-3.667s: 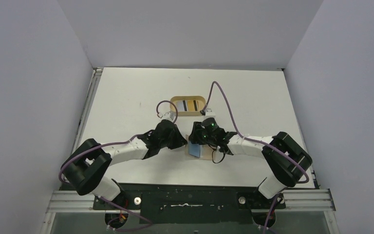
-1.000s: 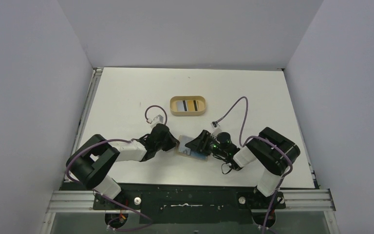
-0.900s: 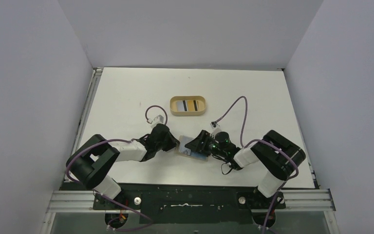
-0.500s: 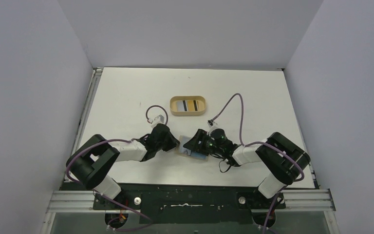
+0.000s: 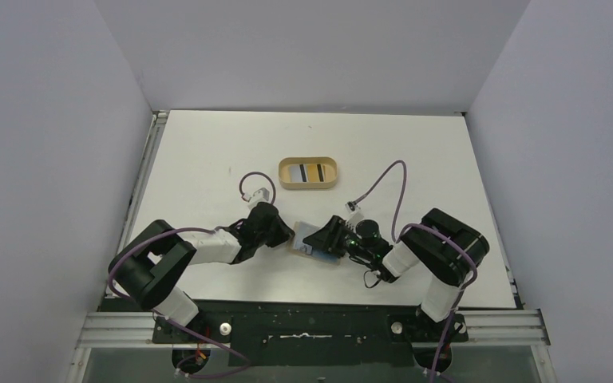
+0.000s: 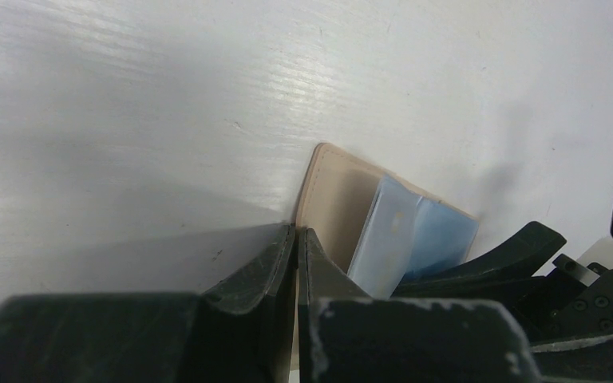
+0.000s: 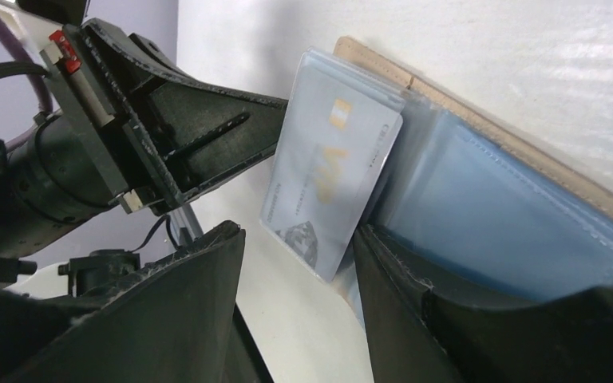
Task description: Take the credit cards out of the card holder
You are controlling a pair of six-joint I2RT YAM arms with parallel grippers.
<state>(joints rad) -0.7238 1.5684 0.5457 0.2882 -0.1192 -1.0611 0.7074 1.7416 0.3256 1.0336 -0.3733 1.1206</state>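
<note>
The tan card holder [image 5: 295, 244] lies open on the table between my two grippers. Its tan inner face [image 6: 335, 207] shows in the left wrist view, and its edge [image 7: 527, 155] in the right wrist view. A light blue credit card [image 7: 331, 183] stands tilted up from the clear blue sleeves [image 7: 495, 215]. My right gripper [image 7: 299, 231] is open around the card's lower corner, with one finger [image 7: 415, 319] against the sleeves. My left gripper [image 6: 296, 231] is shut, its tips on the holder's left edge. In the top view the left gripper [image 5: 289, 237] and right gripper [image 5: 329, 237] flank the card [image 5: 311, 238].
An oval tan tray [image 5: 284, 173] sits farther back at the table's middle, with flat striped cards inside, one yellow-orange [image 5: 314, 172]. Both arms lie low near the front edge. Purple cables loop above each wrist.
The right arm pushed a little toward the holder half a second ago and has drawn back again. The blue card stays lifted. The left arm has moved down and a little to the left.
</note>
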